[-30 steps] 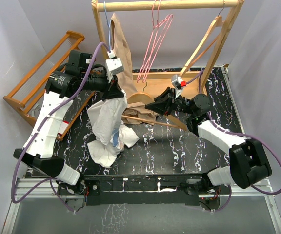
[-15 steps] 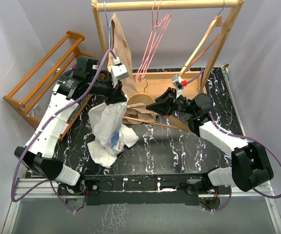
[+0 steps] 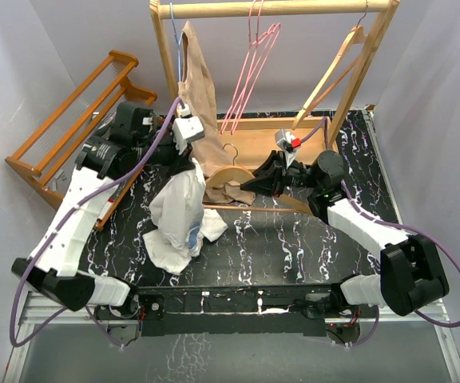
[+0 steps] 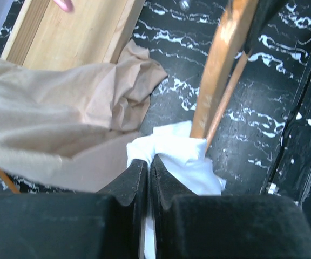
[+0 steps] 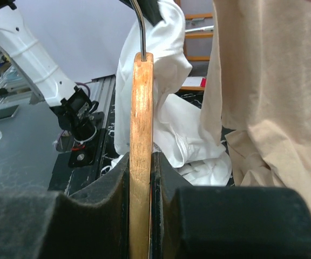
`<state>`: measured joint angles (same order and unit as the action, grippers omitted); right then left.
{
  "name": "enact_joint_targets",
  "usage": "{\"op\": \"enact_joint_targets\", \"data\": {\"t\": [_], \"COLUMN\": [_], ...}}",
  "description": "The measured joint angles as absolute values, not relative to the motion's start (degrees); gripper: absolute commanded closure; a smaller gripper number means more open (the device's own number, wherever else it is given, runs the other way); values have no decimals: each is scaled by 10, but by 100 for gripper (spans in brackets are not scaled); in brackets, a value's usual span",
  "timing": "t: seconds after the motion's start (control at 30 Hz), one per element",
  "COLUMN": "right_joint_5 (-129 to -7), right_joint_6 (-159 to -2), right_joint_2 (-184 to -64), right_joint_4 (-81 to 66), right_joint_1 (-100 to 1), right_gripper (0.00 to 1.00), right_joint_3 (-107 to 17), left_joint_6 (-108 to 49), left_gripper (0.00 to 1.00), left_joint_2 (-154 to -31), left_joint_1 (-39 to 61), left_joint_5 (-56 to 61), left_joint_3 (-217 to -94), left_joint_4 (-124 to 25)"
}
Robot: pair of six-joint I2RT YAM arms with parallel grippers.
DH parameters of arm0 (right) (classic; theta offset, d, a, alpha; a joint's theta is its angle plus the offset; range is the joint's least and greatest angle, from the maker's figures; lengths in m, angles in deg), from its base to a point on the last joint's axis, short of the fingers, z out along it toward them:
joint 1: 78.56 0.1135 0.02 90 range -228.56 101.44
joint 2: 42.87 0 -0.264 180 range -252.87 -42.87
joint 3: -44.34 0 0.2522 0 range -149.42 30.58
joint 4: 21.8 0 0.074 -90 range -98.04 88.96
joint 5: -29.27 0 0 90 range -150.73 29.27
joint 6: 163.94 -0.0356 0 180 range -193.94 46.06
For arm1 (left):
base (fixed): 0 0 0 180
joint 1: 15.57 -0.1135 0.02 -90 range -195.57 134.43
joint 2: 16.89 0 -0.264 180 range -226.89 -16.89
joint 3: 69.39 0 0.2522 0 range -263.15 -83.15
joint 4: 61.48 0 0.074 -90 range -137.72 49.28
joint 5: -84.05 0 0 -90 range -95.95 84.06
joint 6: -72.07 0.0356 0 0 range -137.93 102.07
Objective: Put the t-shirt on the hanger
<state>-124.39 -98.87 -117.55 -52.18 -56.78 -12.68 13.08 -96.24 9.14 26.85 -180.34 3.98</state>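
- T-shirt [image 3: 180,217]: white cotton, crumpled and bunched into a loose column. Its top is lifted off the black marbled table [image 3: 294,239] and its lower folds are piled on the table at front left.
- Small blue patch of print shows among the folds low on the shirt in the top view; the rest of the graphic is hidden.
- Left gripper [image 3: 192,163]: fingers pressed together on a pinch of white shirt fabric, which shows clearly in the left wrist view [image 4: 147,162]. The shirt hangs down from this grip.
- Right gripper [image 5: 141,162]: fingers clamped on a wooden hanger [image 5: 141,124] seen edge-on, with its metal hook pointing up. The white shirt is just behind it.
- Top view: the wooden hanger sits low between the two grippers, near the raised shirt, over the bottom hem of a beige garment [image 3: 202,96]. Contact between shirt and hanger is unclear from above. In the left wrist view the hanger's bars run just beside the pinched cloth.
- Pink wire hangers [image 3: 250,72]: thin, triangular, hooked on the top rail of the wooden rack [image 3: 282,8], well apart from the shirt.
- Beige garment hangs from the same rail at left, its hem crumpled on the table by the rack base.
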Motion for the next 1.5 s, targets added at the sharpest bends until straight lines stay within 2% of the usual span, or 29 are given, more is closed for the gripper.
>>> {"op": "enact_joint_targets", "data": {"t": [0.3, 0.53, 0.73, 0.97, 1.23, 1.5], "right_joint_5": [-1302, -1334, -1344, -1313, -1238, -1231], "right_joint_6": [-978, -984, -1018, -1023, -964, -978], "right_joint_2": [-1175, -1175, -1176, -1186, -1195, -1207], "right_joint_4": [-510, -501, -528, -533, -430, -376], "right_joint_1": [-597, -607, -607, -607, -607, -607], "right_gripper": [92, 92, 92, 92, 92, 92], "right_joint_3": [-127, -150, -172, -174, -184, -238], "left_joint_6": [169, 185, 163, 90, 65, 53], "left_gripper": [100, 100, 100, 100, 100, 100], "left_joint_2": [-855, -882, -904, -893, -913, -922], "left_joint_1": [71, -14, -30, -30, -30, -30], "left_joint_5": [216, 247, 280, 329, 348, 362], "left_joint_3": [-1731, -1711, -1687, -1683, -1763, -1767], "left_joint_4": [79, 77, 30, -28, -9, -10]}}
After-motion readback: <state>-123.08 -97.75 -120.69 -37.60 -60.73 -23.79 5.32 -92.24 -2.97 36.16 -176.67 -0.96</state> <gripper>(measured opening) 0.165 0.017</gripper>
